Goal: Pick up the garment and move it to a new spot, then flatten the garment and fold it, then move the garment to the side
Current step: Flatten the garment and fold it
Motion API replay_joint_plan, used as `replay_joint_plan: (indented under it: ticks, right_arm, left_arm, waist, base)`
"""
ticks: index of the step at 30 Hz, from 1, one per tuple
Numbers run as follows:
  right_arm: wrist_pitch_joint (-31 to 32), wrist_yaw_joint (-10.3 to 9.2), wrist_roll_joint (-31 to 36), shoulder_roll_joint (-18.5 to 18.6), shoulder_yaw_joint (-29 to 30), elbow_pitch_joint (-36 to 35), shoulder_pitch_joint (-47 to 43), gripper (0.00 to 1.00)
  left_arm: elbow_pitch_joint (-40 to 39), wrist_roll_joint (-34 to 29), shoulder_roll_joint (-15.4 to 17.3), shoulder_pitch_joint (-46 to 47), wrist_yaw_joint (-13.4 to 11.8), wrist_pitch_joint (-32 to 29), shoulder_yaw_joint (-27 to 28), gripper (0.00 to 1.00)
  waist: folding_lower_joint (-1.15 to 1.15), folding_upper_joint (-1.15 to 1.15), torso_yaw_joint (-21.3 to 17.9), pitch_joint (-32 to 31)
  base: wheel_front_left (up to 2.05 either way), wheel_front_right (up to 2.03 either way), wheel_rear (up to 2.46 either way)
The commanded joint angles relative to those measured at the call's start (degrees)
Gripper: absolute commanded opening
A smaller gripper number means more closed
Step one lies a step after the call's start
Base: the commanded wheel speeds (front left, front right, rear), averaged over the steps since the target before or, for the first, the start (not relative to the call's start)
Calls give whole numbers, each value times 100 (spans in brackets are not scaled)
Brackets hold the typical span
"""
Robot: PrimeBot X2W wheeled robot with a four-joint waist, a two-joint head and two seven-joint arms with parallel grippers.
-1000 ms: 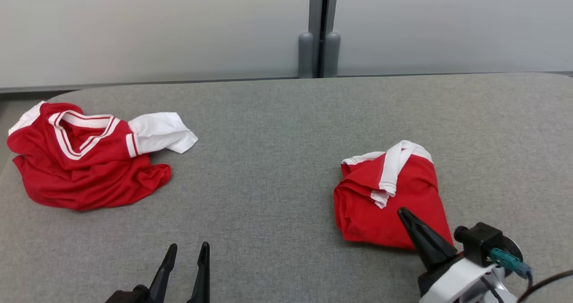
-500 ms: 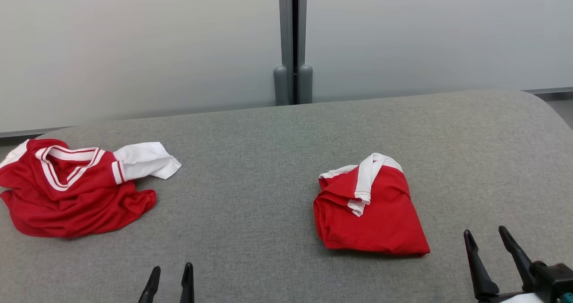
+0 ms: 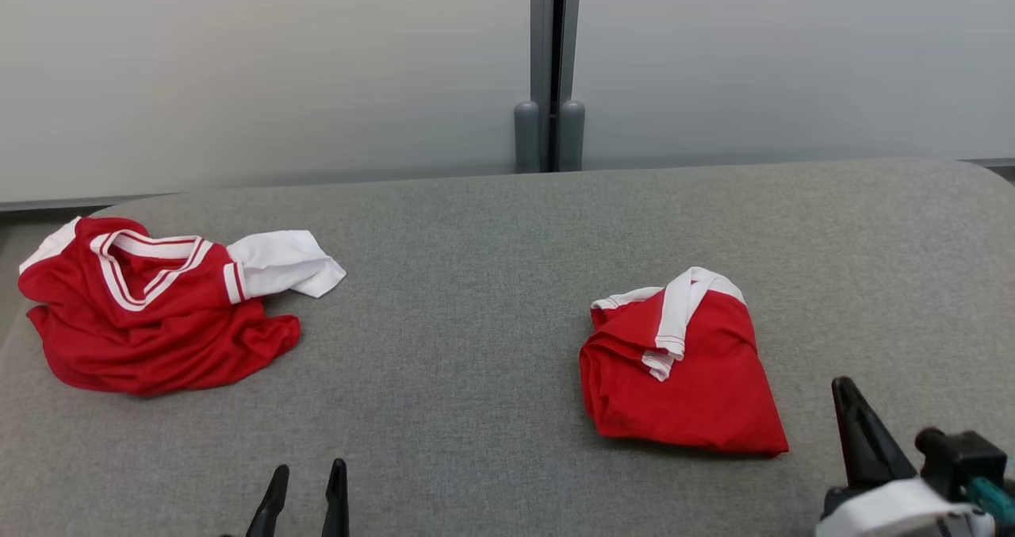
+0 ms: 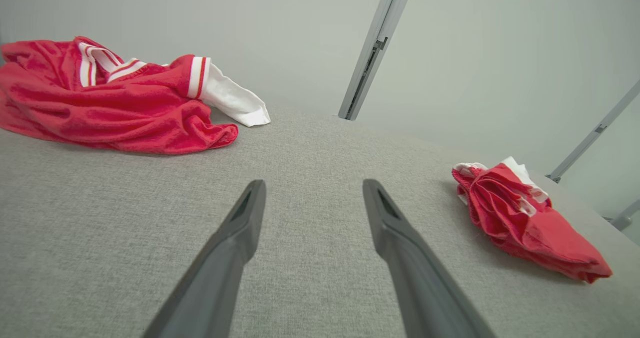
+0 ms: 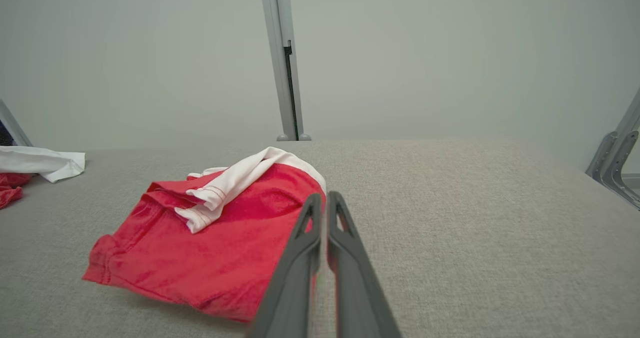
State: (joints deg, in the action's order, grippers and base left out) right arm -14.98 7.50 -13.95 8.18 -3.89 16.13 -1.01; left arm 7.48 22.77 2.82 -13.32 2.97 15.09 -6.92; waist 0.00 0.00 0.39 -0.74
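Well, I'm reading the folded shirt (image 3: 682,378) as not done yet: it is lying compact on the right of the surface (image 3: 476,283), toward the near side, touching neither hand. The crumpled shirt (image 3: 151,315) is sitting at the far left, one white sleeve trailing toward the middle, but I'm judging that the picking up, flattening and folding are all waiting on the one on the right. My right hand (image 5: 324,198) is hovering just near and right of the folded shirt, fingers pressed almost together and gripping nothing. My left hand (image 3: 311,467) is hanging at the near edge, fingers spread, empty, well apart from both shirts.
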Motion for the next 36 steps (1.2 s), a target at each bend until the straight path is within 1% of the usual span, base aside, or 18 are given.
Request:
replay_joint_plan:
  ticks: [1,2,3,6,10,14,18,23,30,36]
  right_arm:
    - [12,-1,23,19,-81,207,376,0]
    - [12,-1,23,19,-81,207,376,0]
    - [72,-1,30,-3,-135,340,609,0]
    - [258,-1,63,-31,-377,811,1231,0]
    - [403,-1,83,-26,-616,1460,1820,0]
    - [428,-1,32,-10,-772,1944,2109,0]
    - [516,-1,-42,41,-985,2263,2235,0]
    - [789,-1,-178,127,-1307,2464,2456,0]
    - [1116,-1,-351,254,-1711,2489,2883,0]
    - [1261,-1,-453,258,-1876,2653,3345,0]
  left_arm:
    - [-13,-33,17,213,30,9,-50,100]
    - [-13,-33,17,213,30,9,-50,100]
    - [-20,-30,18,290,39,9,-87,100]
    - [-32,15,17,533,39,9,-217,100]
    - [44,50,20,799,52,9,-396,100]
    - [111,98,17,913,16,9,-397,100]
    - [133,104,17,901,29,9,-368,100]
    - [151,114,17,955,47,9,-376,100]
    - [158,169,18,1048,55,9,-455,100]
    - [196,266,17,1176,76,9,-561,100]
  waist:
    - [0,0,79,193]
    - [0,0,79,193]
    - [0,0,102,306]
    - [0,0,180,583]
    - [0,0,335,801]
    - [0,0,435,861]
    - [0,0,477,874]
    - [0,0,529,888]
    - [0,0,626,968]
    - [0,0,847,1140]
  base:
    - [0,0,0]
    - [0,0,0]
    - [0,0,0]
    - [0,0,0]
    - [0,0,0]
    - [0,0,0]
    - [0,0,0]
    - [0,0,0]
    - [0,0,0]
    - [0,0,0]
